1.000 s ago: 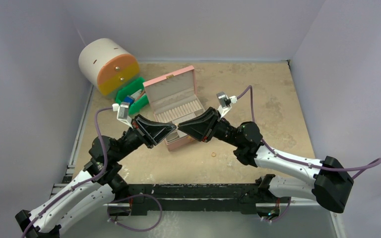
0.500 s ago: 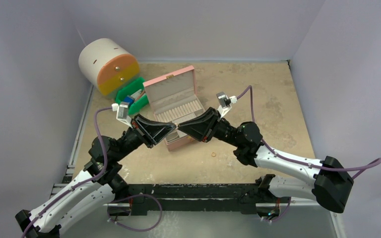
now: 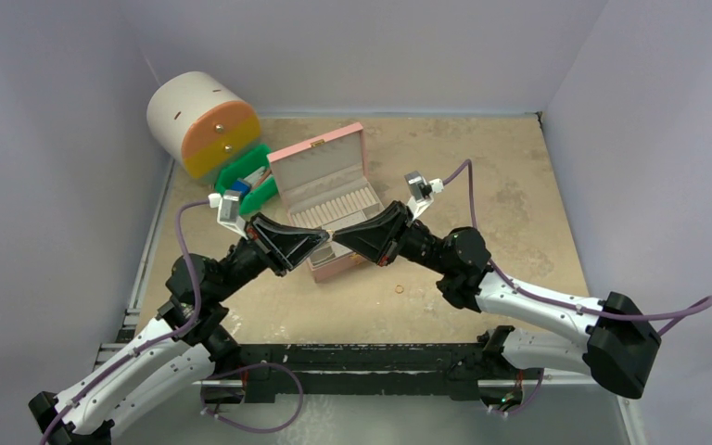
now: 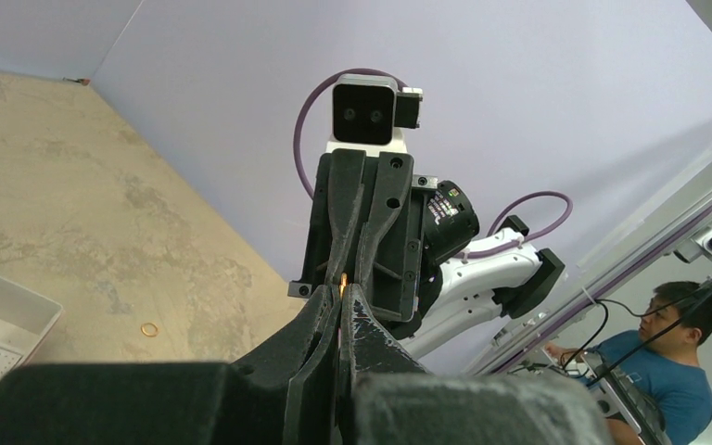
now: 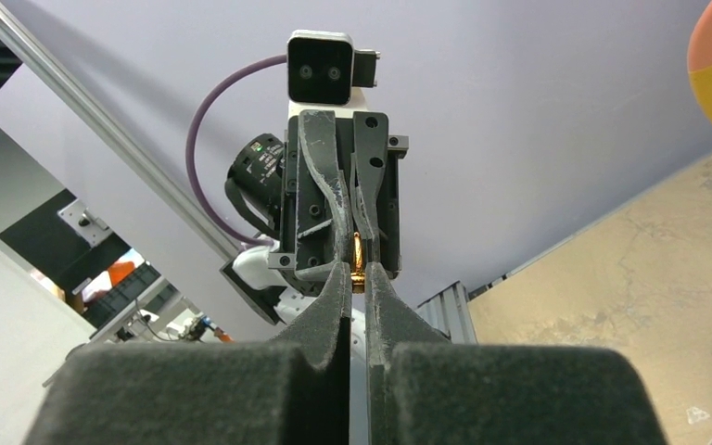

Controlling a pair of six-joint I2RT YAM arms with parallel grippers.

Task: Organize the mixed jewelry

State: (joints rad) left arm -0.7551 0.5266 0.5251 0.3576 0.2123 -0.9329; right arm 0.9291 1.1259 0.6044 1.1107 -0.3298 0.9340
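Observation:
My left gripper point(image 3: 326, 240) and right gripper point(image 3: 336, 238) meet tip to tip just above the front part of the open pink box point(image 3: 320, 176). A tiny gold ring is pinched between them. In the left wrist view it point(image 4: 342, 278) sits at the tips of my left gripper point(image 4: 341, 291), whose jaws are closed on it. In the right wrist view it point(image 5: 357, 262) sits at the tips of my right gripper point(image 5: 357, 273), also closed on it. A second gold ring point(image 3: 399, 288) lies on the tan table right of the box; it also shows in the left wrist view point(image 4: 149, 329).
A white cylinder case with an orange and yellow face point(image 3: 202, 120) stands at the back left. A green bin point(image 3: 250, 181) with small items sits between it and the pink box. Grey walls close the table on three sides.

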